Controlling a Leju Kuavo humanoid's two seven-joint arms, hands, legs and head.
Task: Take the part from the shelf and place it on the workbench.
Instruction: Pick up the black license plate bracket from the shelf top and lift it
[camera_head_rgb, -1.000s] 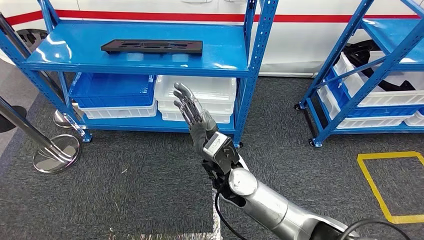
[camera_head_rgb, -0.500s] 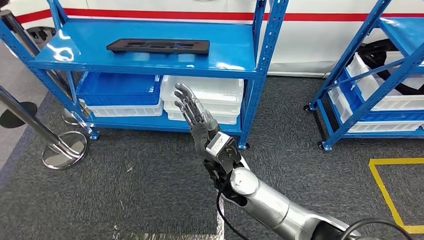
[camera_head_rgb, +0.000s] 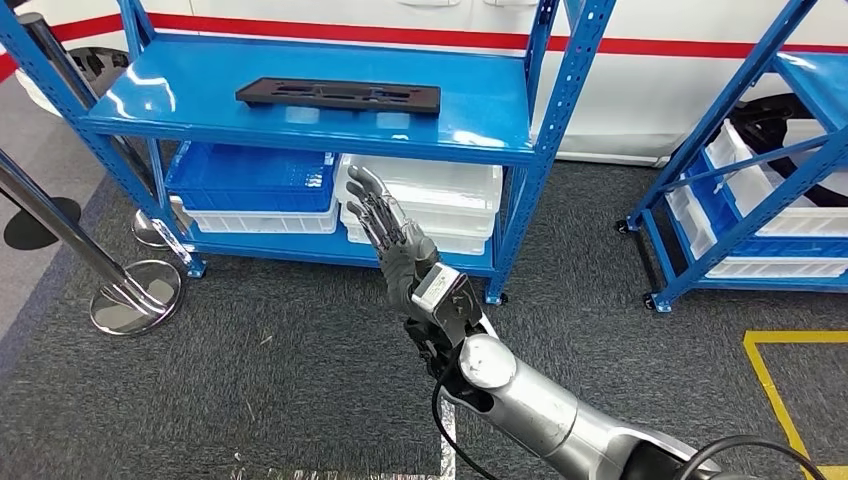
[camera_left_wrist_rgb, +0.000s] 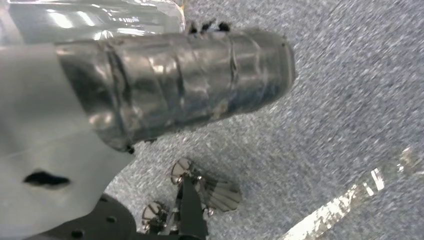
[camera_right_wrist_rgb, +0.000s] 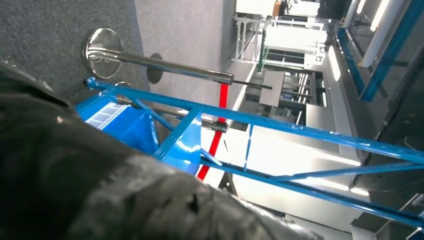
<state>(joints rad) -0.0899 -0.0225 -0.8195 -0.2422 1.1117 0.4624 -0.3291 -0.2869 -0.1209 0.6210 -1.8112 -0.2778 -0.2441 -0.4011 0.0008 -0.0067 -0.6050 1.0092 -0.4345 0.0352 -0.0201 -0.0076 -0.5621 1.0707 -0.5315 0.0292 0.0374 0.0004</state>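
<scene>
Clearly, the reach toward the shelf is only being set up at this moment. A flat black part (camera_head_rgb: 338, 95) is seen lying lengthwise on the top board of the blue shelf (camera_head_rgb: 480, 120), in the upper middle of the head view, untouched and free on all sides, so that it can presumably be slid or lifted off the front edge. The right hand (camera_head_rgb: 390, 235) is raised in the centre of the frame, below the part and well apart from it, in front of the stacked white bins (camera_head_rgb: 450, 195) on the lower board; its fingers (camera_head_rgb: 368, 190) are held straight and slightly apart, with nothing between them, a pose judged to suit getting around a thin, wide piece. Beside the white bins a blue bin (camera_head_rgb: 250, 175) is stored. Two chrome barrier posts (camera_head_rgb: 135, 300) are stood on the dark carpet at the lower left. Of the left hand (camera_left_wrist_rgb: 170, 85) a ribbed grey cover is shown over the floor; whether its fingers are apart cannot be told. No bench is visible.
</scene>
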